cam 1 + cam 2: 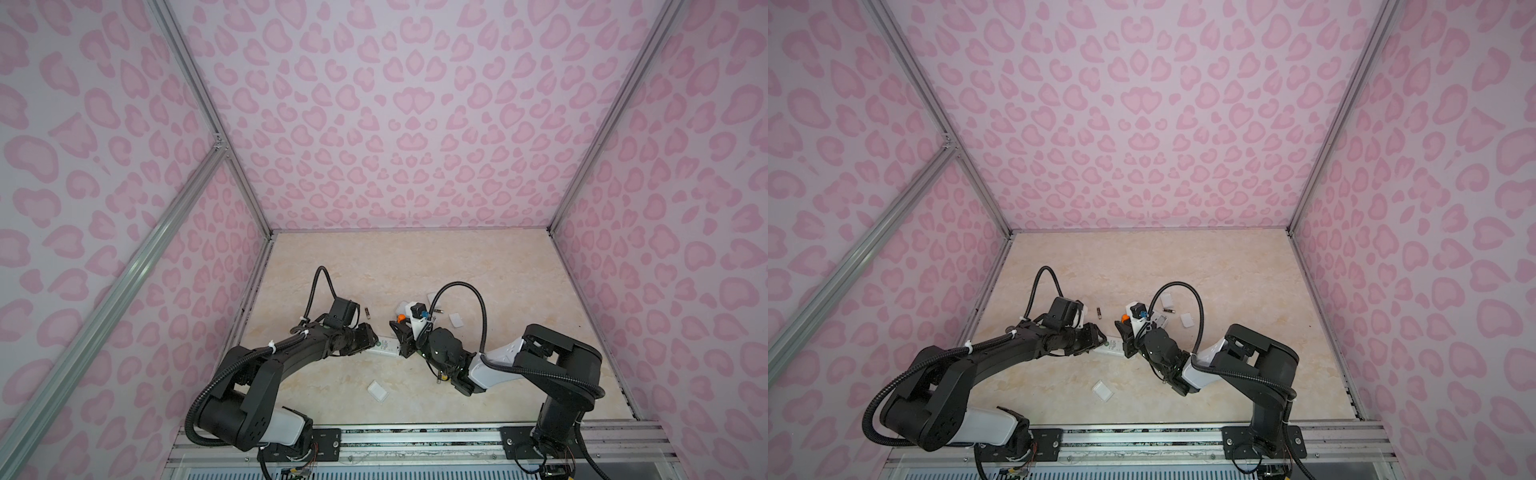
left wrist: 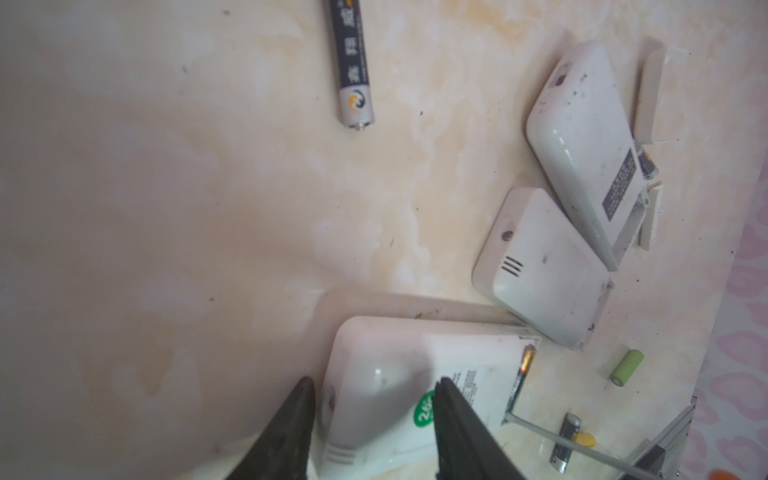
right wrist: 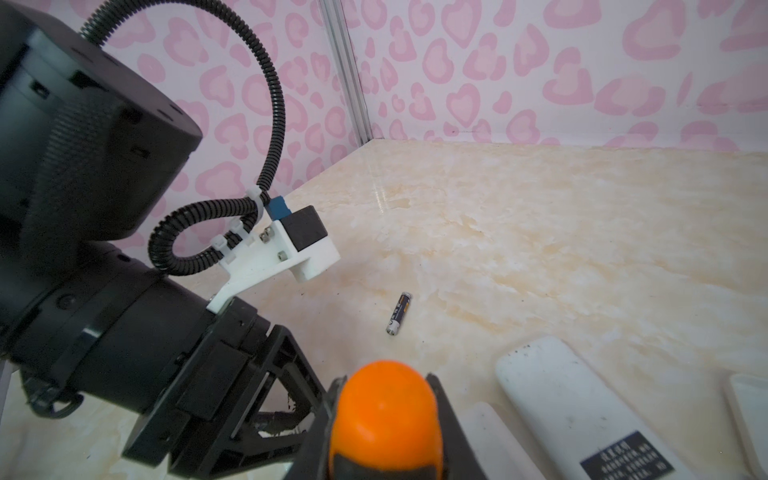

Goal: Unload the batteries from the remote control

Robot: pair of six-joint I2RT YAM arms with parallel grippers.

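between your two grippers: the remote (image 1: 384, 347) lies back-up on the tabletop (image 1: 415, 270), with a round green sticker on its back.
bay battery: you see a slim dark cylinder with a gold end (image 2: 524, 368) lying in the remote's open end.
loose batteries: a dark battery (image 2: 353, 62) with a pale printed end lies alone, well apart from the remote; a green battery (image 2: 626, 365) and a greyish battery (image 2: 565, 442) with a yellow thing beside it lie near the open end.
materials: the remote and two spare remotes (image 2: 544, 270) are glossy white plastic, round-cornered and speckled with dirt; the tabletop is smooth beige marble-look; flat white covers (image 1: 378, 390) lie scattered.
left gripper (image 2: 374, 380): your matte black jaws stand apart, astride the remote's rounded end, one finger just off it, the other over its back.
right gripper (image 3: 384, 380): your jaws are clamped on the screwdriver (image 3: 386, 415), on its black grip below the smooth orange domed cap; its thin steel shaft reaches to the remote's open end.
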